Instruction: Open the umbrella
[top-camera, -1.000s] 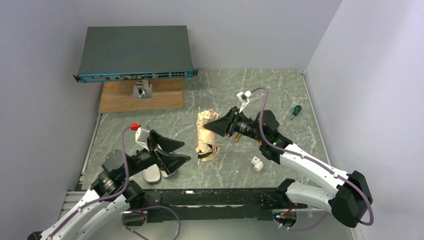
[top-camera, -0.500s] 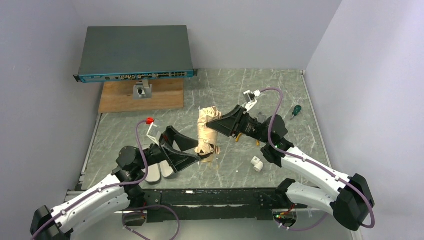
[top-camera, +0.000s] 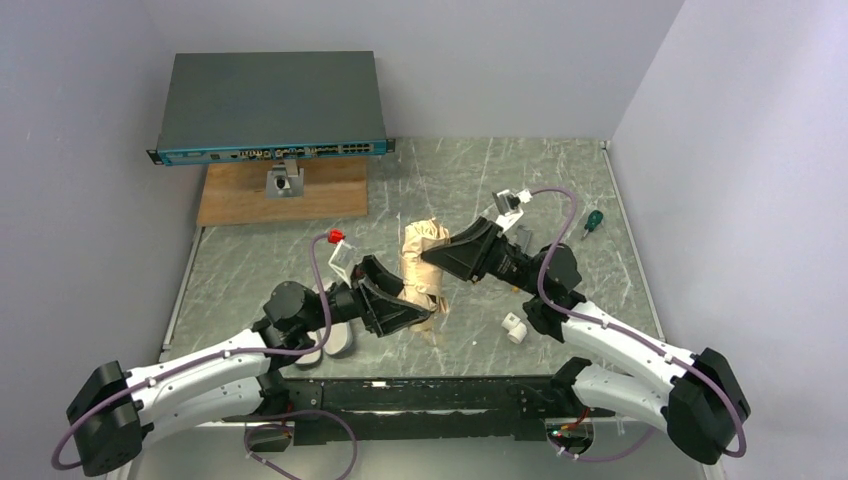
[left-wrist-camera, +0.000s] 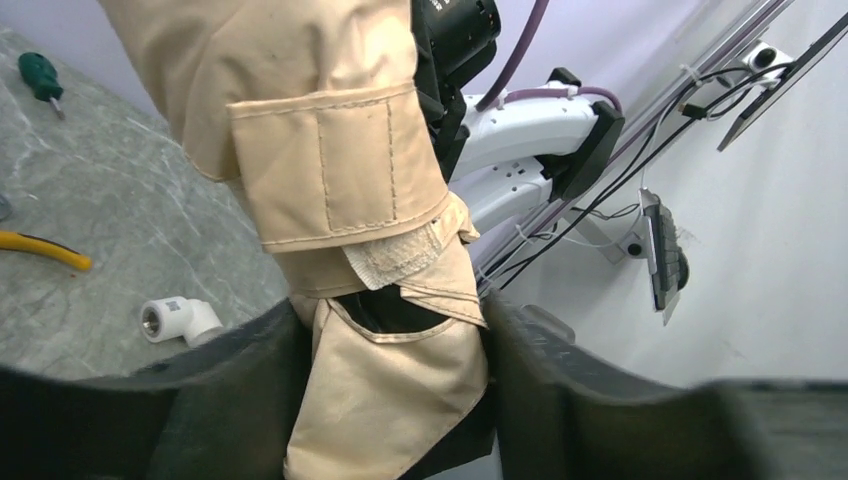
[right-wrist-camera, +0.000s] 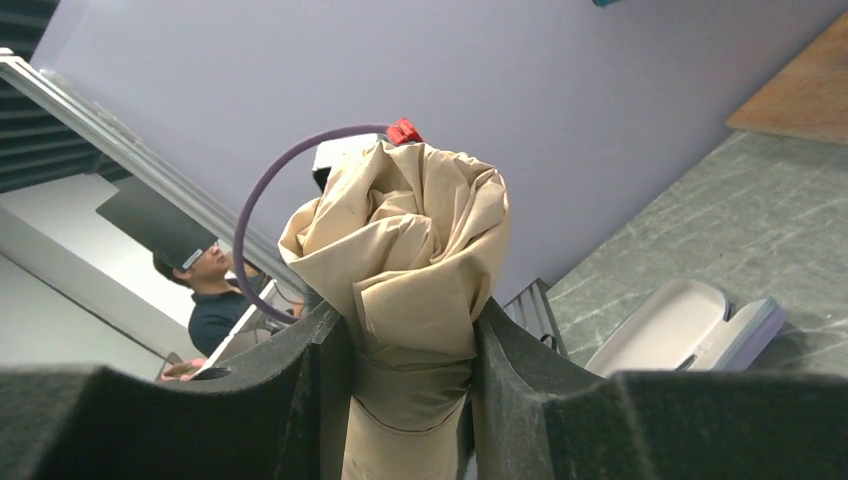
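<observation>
The umbrella (top-camera: 421, 262) is a folded cream-beige bundle, held off the table and tilted. My right gripper (top-camera: 436, 256) is shut on its upper part; in the right wrist view the crumpled fabric (right-wrist-camera: 400, 240) is pinched between the black fingers of that gripper (right-wrist-camera: 408, 320). My left gripper (top-camera: 418, 305) reaches in from the left at the lower end. In the left wrist view the strap tab (left-wrist-camera: 335, 160) wraps the bundle, and the loose flap with black underside (left-wrist-camera: 385, 400) sits between the left gripper's (left-wrist-camera: 392, 315) fingers, which touch it on both sides. The handle is hidden.
Lavender-grey case shells (top-camera: 325, 342) lie near the left arm. A white pipe fitting (top-camera: 515, 327) lies front right, with a green screwdriver (top-camera: 592, 222) further back right. A network switch (top-camera: 270, 105) and wooden board (top-camera: 285, 190) stand at the back left. A yellow tool (left-wrist-camera: 45, 250) lies on the table.
My left arm swung right from the case shells to the umbrella's lower end and its jaws narrowed onto the fabric. The right gripper rose slightly, tilting the umbrella.
</observation>
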